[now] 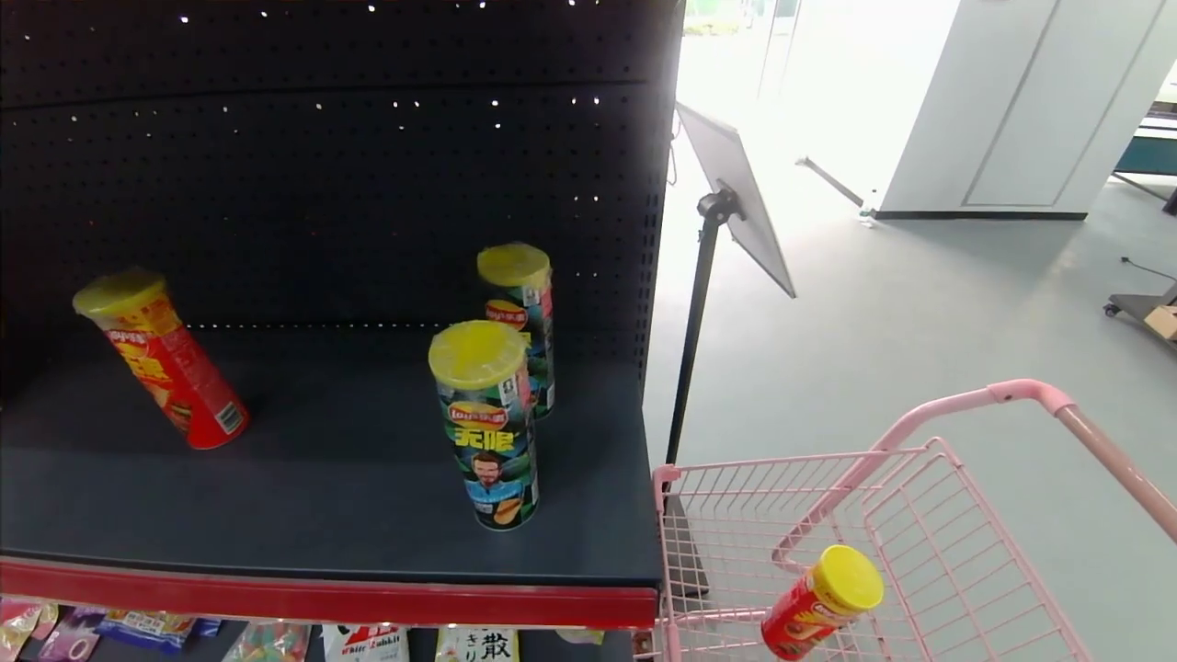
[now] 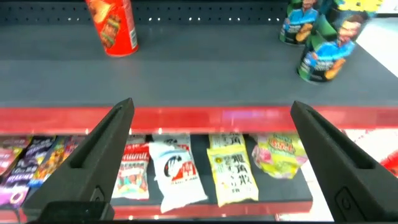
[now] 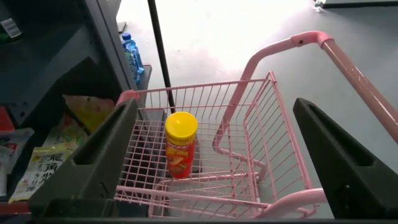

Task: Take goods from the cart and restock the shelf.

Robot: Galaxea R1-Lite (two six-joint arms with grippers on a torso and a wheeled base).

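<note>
A red chip can with a yellow lid [image 3: 180, 144] stands in the pink wire cart [image 3: 249, 130]; my right gripper [image 3: 214, 106] hovers open above it with nothing between its fingers. In the head view the same can [image 1: 821, 602] shows in the cart [image 1: 919, 496] to the right of the shelf. The dark shelf board [image 1: 322, 478] carries a red can [image 1: 161, 359] at the left and two dark green cans, one in front [image 1: 487, 423] and one behind [image 1: 519, 322]. My left gripper [image 2: 211, 106] is open and empty, level with the shelf's red front edge [image 2: 205, 118].
Snack bags [image 2: 180, 174] lie on the lower shelf beneath the red edge. A tilted sign board on a black stand [image 1: 736, 202] is behind the cart. A blue bottle [image 3: 129, 55] sits low by the shelf's end. Open grey floor stretches to the right.
</note>
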